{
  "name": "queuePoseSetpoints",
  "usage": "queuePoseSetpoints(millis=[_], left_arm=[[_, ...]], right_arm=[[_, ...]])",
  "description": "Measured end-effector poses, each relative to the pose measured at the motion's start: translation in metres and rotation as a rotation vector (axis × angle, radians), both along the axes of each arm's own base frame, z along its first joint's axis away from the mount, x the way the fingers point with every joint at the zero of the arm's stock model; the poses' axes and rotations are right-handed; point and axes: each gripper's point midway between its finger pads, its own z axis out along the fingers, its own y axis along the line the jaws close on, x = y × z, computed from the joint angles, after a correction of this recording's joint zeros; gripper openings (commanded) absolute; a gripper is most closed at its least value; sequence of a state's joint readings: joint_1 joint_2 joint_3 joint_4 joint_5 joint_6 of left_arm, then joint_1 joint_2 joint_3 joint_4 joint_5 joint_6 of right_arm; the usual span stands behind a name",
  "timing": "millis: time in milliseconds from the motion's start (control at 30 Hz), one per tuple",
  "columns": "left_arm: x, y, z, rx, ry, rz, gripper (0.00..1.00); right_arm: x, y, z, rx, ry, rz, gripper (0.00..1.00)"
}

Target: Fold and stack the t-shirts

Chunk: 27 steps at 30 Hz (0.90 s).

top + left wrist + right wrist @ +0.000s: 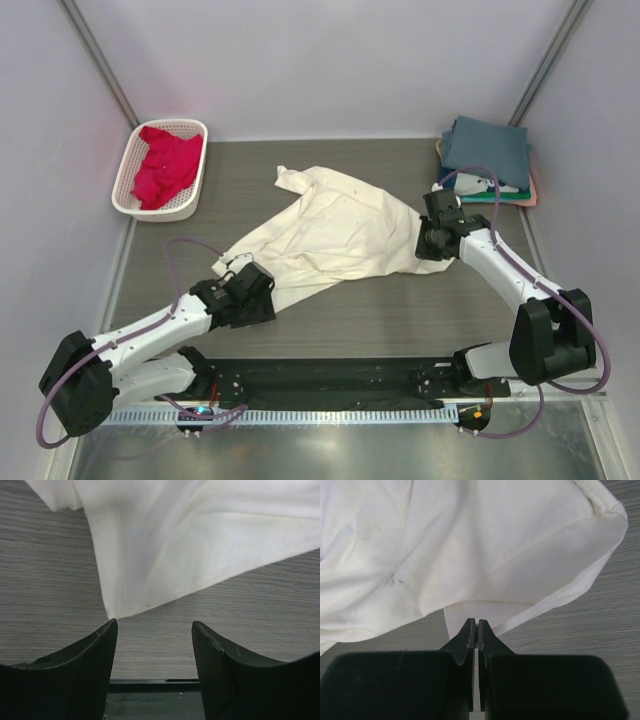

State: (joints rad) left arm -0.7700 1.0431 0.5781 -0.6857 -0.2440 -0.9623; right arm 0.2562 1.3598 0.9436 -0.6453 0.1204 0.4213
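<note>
A large cream t-shirt (pixel 340 235) lies spread and rumpled on the grey table. My right gripper (pixel 430 240) is at its right end. In the right wrist view the jaws (pixel 477 622) are closed on the shirt's hem (pixel 445 545), which is drawn toward the tips. My left gripper (pixel 266 287) is at the shirt's lower left corner. In the left wrist view it (pixel 154 625) is open, with the cloth corner (pixel 200 540) just beyond the fingertips, untouched. A crimson-pink shirt (pixel 165 165) lies in the basket. A folded slate-blue shirt (pixel 487 150) tops a stack at back right.
The white lattice basket (pixel 160 212) stands at the back left by the wall. Under the slate-blue shirt, edges of white printed (pixel 478 186), green and pink folded shirts show. A black base rail (pixel 320 378) runs along the near edge.
</note>
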Motion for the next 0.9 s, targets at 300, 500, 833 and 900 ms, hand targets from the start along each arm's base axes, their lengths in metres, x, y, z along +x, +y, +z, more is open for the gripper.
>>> queuePoseSetpoints(millis=[300, 500, 833, 900], left_arm=[[-0.003, 0.019, -0.029, 0.140, 0.065, 0.053, 0.65], [0.003, 0.016, -0.033, 0.167, 0.078, 0.061, 0.40], [0.009, -0.004, -0.011, 0.091, 0.067, 0.025, 0.00], [0.019, -0.013, 0.029, 0.037, 0.000, 0.018, 0.00]], right_arm=[[-0.005, 0.000, 0.005, 0.003, 0.000, 0.011, 0.01], [-0.006, 0.000, 0.005, 0.001, 0.003, 0.025, 0.01], [-0.004, -0.005, 0.049, 0.055, -0.147, -0.021, 0.01], [-0.005, -0.013, 0.087, 0.080, -0.250, -0.061, 0.01]])
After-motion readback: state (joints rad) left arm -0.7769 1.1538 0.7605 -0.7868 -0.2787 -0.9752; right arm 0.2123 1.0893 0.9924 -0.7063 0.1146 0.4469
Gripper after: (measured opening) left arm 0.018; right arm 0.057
